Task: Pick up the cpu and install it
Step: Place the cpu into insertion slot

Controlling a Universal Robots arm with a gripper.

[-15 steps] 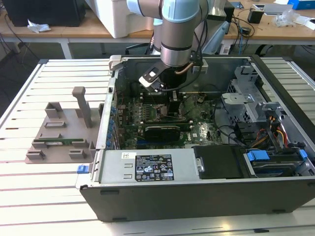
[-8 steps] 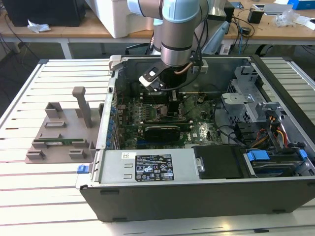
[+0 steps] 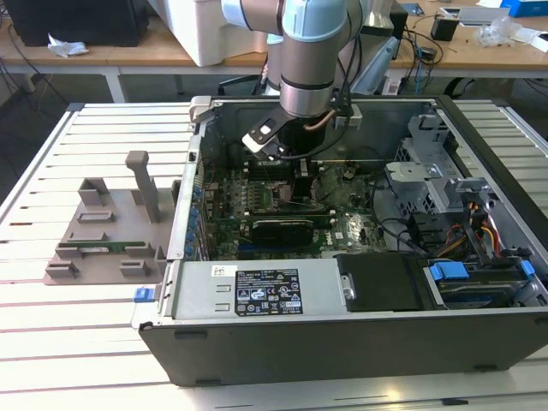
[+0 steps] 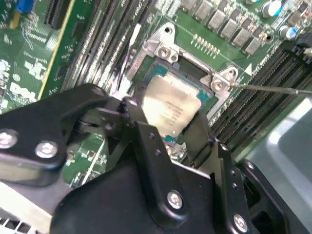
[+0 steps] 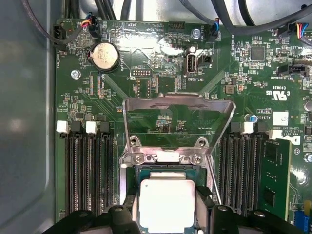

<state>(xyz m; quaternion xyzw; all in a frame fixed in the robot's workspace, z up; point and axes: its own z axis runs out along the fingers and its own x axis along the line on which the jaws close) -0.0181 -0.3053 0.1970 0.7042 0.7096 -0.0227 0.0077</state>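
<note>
The cpu (image 5: 166, 204), a small square chip with a silver-white top, lies level in the motherboard socket (image 5: 146, 170), or just above it. In both wrist views my gripper (image 5: 166, 209) has one black finger (image 5: 128, 208) at each of two opposite sides of the chip and is not shut on it. The second wrist view shows the cpu (image 4: 170, 108) tilted in the picture, between the gripper (image 4: 171, 130) fingers. In the exterior view the gripper (image 3: 298, 181) reaches down into the open computer case (image 3: 342, 342) over the board's middle.
The socket's metal load plate (image 5: 178, 124) stands hinged open beyond the chip. Black memory slots (image 5: 90, 170) flank the socket, with a green memory module (image 5: 275, 175) in one. A grey-brown tray (image 3: 111, 231) with posts lies outside the case at the exterior view's left. Drive bays and cables (image 3: 462, 223) fill the right.
</note>
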